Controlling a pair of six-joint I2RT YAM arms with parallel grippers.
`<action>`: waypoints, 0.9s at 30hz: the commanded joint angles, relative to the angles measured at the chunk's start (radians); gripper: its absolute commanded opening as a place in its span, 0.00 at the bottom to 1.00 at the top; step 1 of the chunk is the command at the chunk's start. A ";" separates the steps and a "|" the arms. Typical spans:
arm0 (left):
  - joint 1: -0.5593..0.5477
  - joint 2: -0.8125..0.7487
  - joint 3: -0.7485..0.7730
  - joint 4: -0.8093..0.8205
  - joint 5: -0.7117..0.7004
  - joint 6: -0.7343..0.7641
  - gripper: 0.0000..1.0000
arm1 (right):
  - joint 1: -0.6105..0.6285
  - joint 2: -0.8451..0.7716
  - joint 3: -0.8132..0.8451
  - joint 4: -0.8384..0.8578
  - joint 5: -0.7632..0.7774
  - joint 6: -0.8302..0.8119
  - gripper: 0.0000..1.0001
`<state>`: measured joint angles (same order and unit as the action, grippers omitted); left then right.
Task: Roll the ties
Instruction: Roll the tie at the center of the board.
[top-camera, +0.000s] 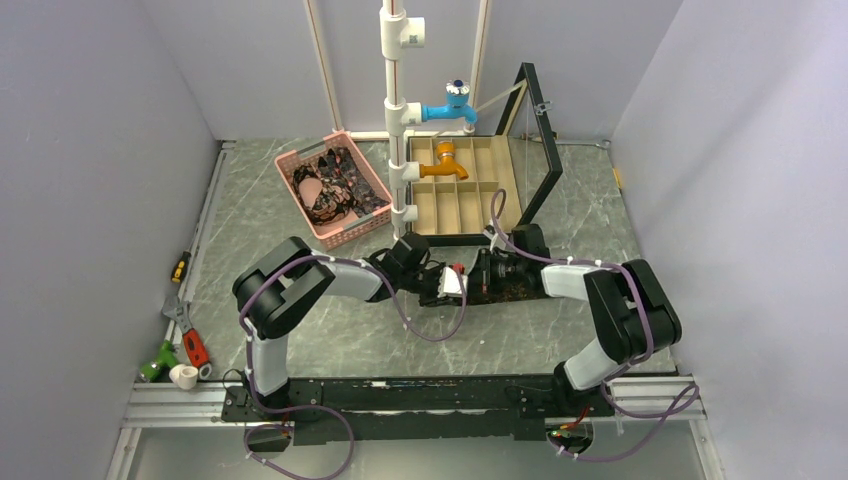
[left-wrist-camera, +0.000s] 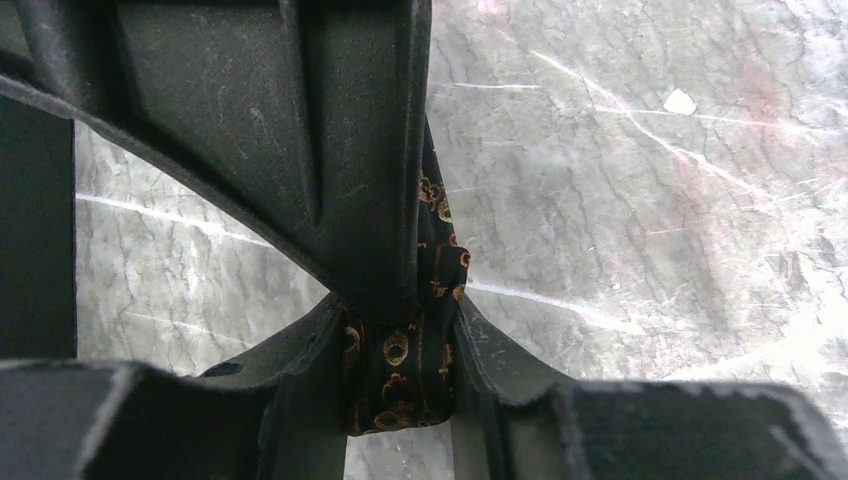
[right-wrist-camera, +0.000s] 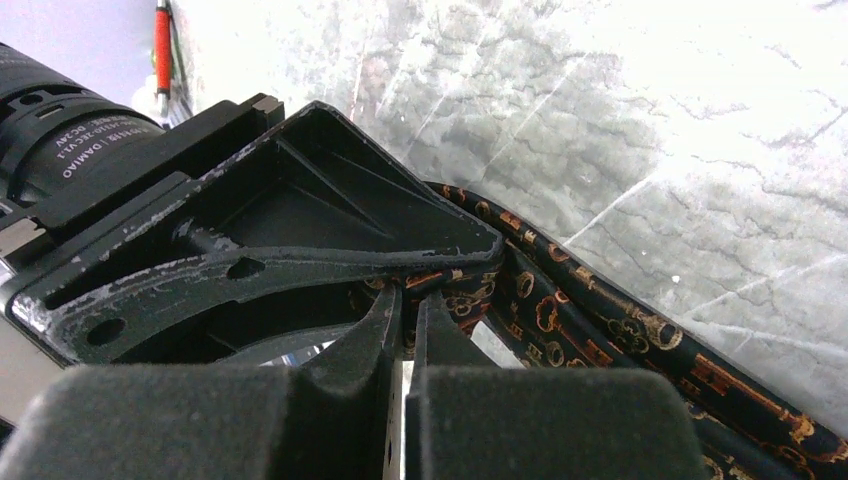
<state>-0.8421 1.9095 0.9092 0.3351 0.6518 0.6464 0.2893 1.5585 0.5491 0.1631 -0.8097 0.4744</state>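
A dark tie with a gold and orange ring pattern (top-camera: 512, 293) lies on the marble table just in front of the wooden box. My left gripper (top-camera: 447, 283) and right gripper (top-camera: 481, 277) meet tip to tip over its left end. In the left wrist view the left gripper (left-wrist-camera: 400, 360) is partly open around a fold of the tie (left-wrist-camera: 398, 375). In the right wrist view the right gripper (right-wrist-camera: 410, 300) is shut on the tie (right-wrist-camera: 600, 325), which trails away to the lower right. More patterned ties (top-camera: 335, 190) lie in the pink basket (top-camera: 360, 230).
An open wooden divided box (top-camera: 470, 195) with its raised glass lid (top-camera: 535, 140) stands behind the grippers. A white pipe post (top-camera: 397, 110) with blue and orange taps rises beside it. Hand tools (top-camera: 185, 340) lie at the table's left edge.
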 joint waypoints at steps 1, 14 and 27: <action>0.007 0.052 -0.075 -0.242 -0.022 -0.020 0.39 | 0.005 0.039 0.027 -0.043 0.139 -0.115 0.00; 0.026 -0.378 -0.190 -0.035 -0.083 -0.194 0.99 | 0.007 0.033 0.028 -0.063 0.154 -0.145 0.00; 0.097 -0.365 -0.227 0.169 -0.005 -0.488 0.99 | 0.013 0.038 0.074 -0.139 0.164 -0.158 0.00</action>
<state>-0.7792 1.4544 0.6548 0.4370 0.5488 0.2333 0.2974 1.5806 0.6121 0.0685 -0.7372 0.3801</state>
